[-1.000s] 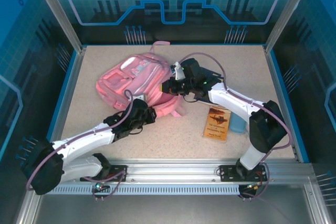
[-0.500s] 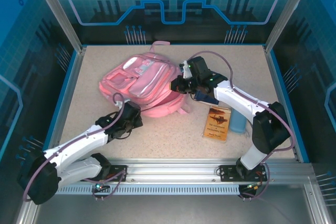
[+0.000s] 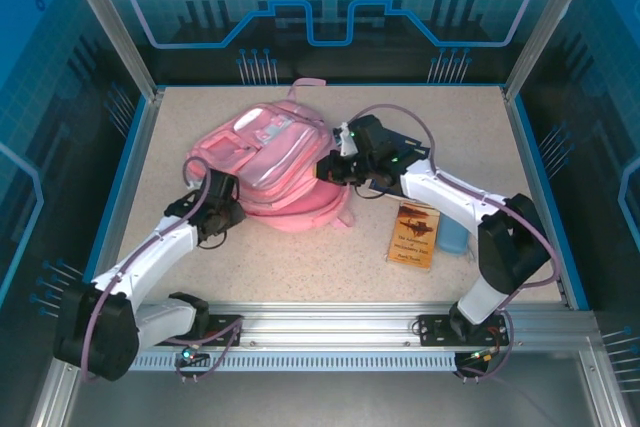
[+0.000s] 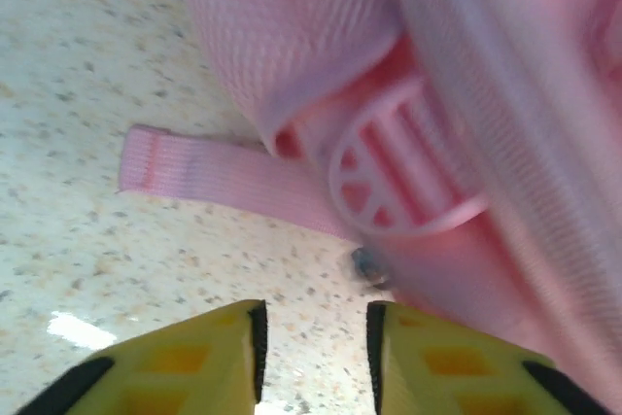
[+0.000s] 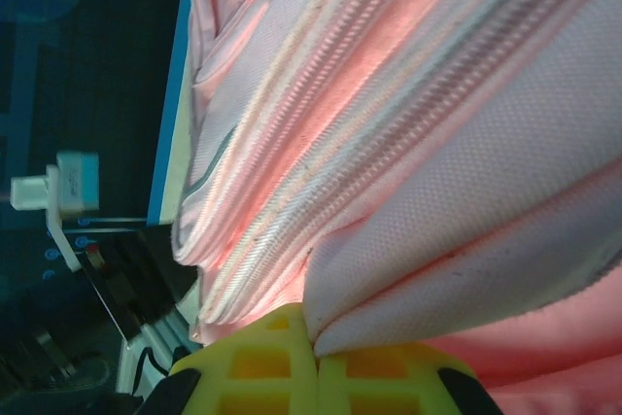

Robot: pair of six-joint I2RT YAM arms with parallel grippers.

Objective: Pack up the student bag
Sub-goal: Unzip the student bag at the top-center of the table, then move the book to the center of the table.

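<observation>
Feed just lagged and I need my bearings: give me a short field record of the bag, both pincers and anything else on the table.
student bag: pink, front up on the table, left of centre
left pincer: open, empty, facing a loose strap and buckle
right pincer: shut on a fold of the bag's fabric
book: brown, on the table right of the bag, untouched

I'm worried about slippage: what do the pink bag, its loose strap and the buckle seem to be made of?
Student bag: soft matte woven fabric, going by its mesh-like weave and folds. Strap: flat ribbed webbing, likely nylon or polyester. Buckle: smooth moulded piece with slots, probably plastic, faintly glossy.
</observation>
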